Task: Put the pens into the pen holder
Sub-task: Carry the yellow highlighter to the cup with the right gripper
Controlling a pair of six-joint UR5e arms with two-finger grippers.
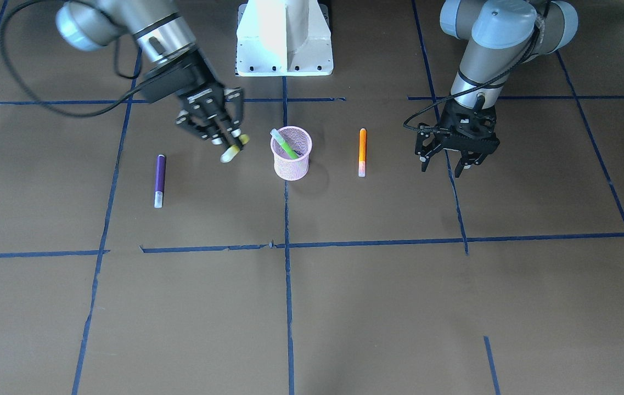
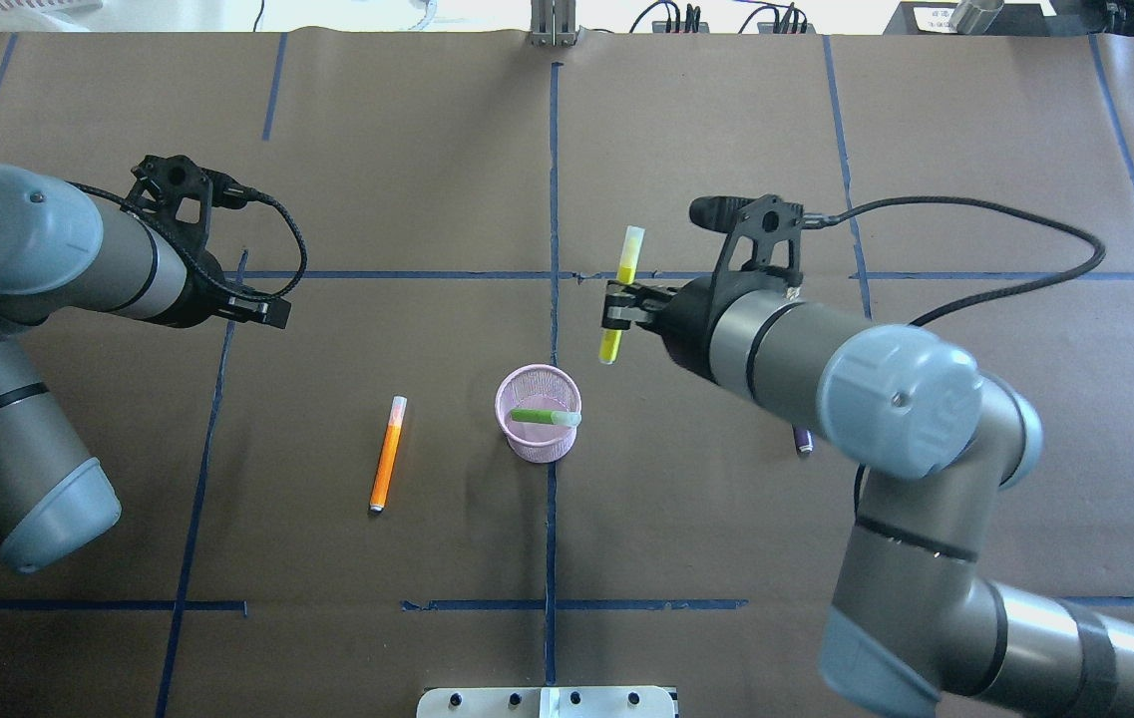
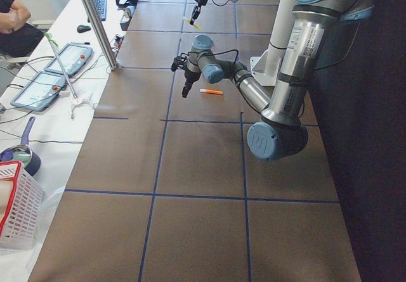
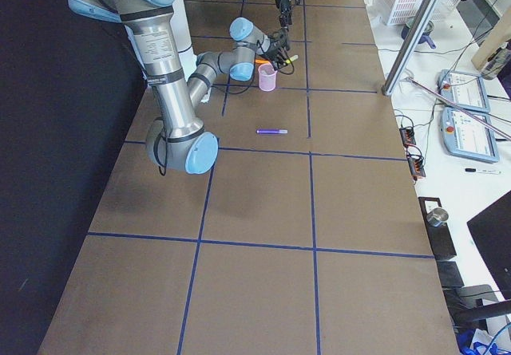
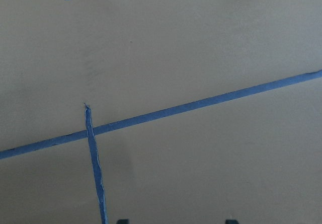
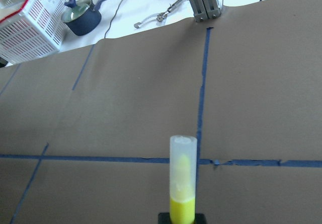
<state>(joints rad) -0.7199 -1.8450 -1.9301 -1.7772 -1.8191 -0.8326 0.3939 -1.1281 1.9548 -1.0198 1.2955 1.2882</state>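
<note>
Right gripper (image 1: 229, 141) clamped on a yellow pen (image 2: 631, 249) beside the pink pen holder (image 1: 291, 164), apparently clear of the table (image 1: 344, 307), green pen (image 1: 288, 148) leaning inside the holder, orange pen (image 1: 362, 151) and purple pen (image 1: 159, 178) lying flat either side, left gripper (image 1: 443, 166) empty, jaws spread, near the orange pen.

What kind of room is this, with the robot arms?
Probably a robot lab: two robot arms work at a brown table marked with blue tape lines, and control tablets sit on a side bench.
</note>
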